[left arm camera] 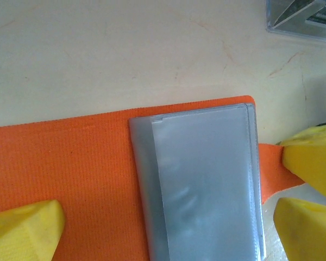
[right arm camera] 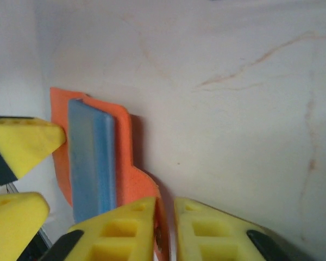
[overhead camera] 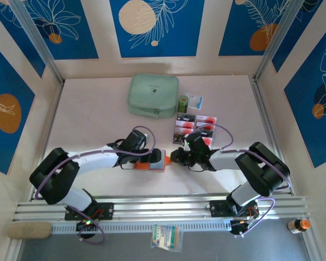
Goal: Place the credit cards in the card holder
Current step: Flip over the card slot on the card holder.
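Your left gripper (left arm camera: 165,217) hangs over the opened card holder (overhead camera: 158,161), jaws spread wide. The holder lies flat on the pale, faintly marked bench (overhead camera: 98,119) between the two arms, with its grey pockets up. Your right gripper (right arm camera: 165,206) has its jaws nearly together around the orange tab (right arm camera: 145,185), and I can't tell if they're actually pinching it. The credit cards (overhead camera: 196,124) sit in rows just behind, near the mint-green case (overhead camera: 153,95); their print's too small to read. Blue leaf-pattern panels (overhead camera: 157,27) wall the cell.
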{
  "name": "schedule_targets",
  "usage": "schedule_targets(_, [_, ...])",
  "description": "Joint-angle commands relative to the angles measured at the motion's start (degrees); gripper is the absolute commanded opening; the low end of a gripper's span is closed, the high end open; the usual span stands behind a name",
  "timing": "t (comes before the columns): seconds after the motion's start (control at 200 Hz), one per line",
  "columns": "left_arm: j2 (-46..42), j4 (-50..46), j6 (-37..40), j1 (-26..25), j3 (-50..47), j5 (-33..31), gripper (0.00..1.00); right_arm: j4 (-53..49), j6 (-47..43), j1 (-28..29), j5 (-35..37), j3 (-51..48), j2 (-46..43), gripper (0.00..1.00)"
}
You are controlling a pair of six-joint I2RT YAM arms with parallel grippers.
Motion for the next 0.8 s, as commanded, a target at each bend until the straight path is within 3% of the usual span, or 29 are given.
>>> schedule_targets(0.0, [-0.4,-0.3,1.7,-0.5,-0.7,-1.8,1.00,-5.1,-2.3,-0.8,-0.2,2.0,-1.2,0.23])
schedule_targets(0.38, [-5.7,-3.3,1.6,-0.9,3.4,-0.3,1.00,-21.2,-6.6,-1.4,2.5,10.3,-9.1,0.23])
schedule_targets(0.795, [-4.8,-3.2,3.5,-1.1,0.2,-2.5,1.00,-22.6,-7.0,2.1,0.8,19.4,1.0,0.14])
